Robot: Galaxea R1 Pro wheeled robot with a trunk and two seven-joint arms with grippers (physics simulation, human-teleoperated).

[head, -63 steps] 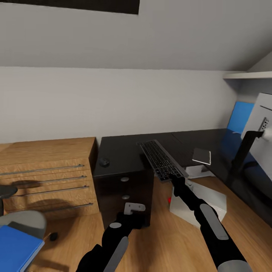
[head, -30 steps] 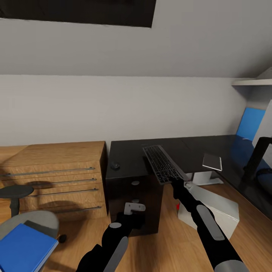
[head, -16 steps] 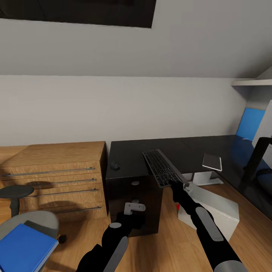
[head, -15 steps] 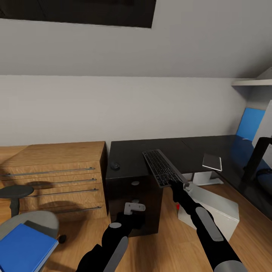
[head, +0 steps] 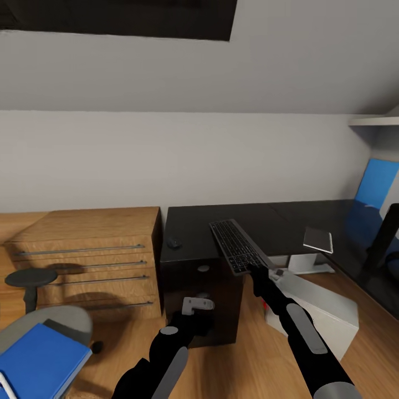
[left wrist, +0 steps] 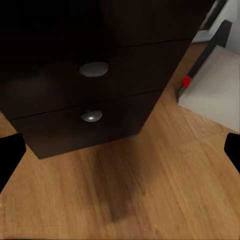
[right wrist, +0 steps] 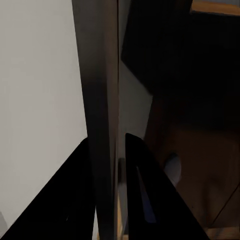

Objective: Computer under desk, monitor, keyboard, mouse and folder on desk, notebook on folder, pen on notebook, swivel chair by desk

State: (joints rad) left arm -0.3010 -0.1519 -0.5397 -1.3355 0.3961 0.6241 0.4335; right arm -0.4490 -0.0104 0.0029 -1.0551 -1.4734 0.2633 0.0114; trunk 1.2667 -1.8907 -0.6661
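the right end effector (head: 259, 270) is clamped on the near short end of the slim flat keyboard with dark grey keys in a thin silvery frame (head: 237, 244); the right wrist view shows the keyboard's thin edge (right wrist: 102, 125) pinched between the two black fingers (right wrist: 142, 190). the keyboard is carried over the near front edge of the long desk with the glossy black top (head: 288, 219), its far end above the desk top and its gripped end overhanging the edge; whether it touches the top cannot be told. the left end effector (head: 197, 305) hangs released and empty, in front of the dark drawer block under the desk; its fingertips stand wide apart at the edges of the left wrist view. relative to the desk: the small rounded dark mouse (head: 174, 243) lies on the top near its left end, a small thin rectangular item lies on the top to the right of the keyboard, the black curved stand of the monitor (head: 385, 233) rises at the far right, and the light grey-white boxy computer tower (head: 321, 307) sits on the wood floor below. the bright blue flat folder (head: 39, 360) lies on the grey swivel chair seat (head: 61, 321), well apart from the desk. judgement: to do the step well, carry the keyboard level and rightward toward the monitor stand, clear the rectangular item, lower until the whole underside is supported, then release. a one-end grip risks tilt or slip, so move slowly.
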